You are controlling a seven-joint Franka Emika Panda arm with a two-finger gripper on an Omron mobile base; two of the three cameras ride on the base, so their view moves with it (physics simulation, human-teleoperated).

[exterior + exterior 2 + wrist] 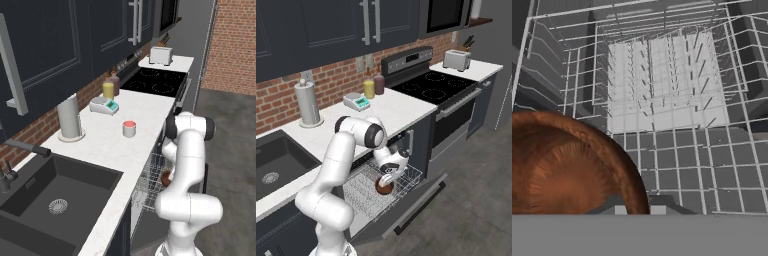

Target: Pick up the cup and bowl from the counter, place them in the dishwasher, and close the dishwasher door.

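While the arm bends down over the pulled-out wire rack (387,186) of the dishwasher (406,197), the gripper (387,181) sits nearly closed, pinching the rim of the bowl (384,187); in the hand view the brown bowl (567,167) hangs at eight o'clock above the rack grid, though whether it touches the wires is hard to judge; the dishwasher door (416,207) lies dropped open; the cup (129,128) stands on the counter (145,107), at three o'clock from the grey roll (69,119).
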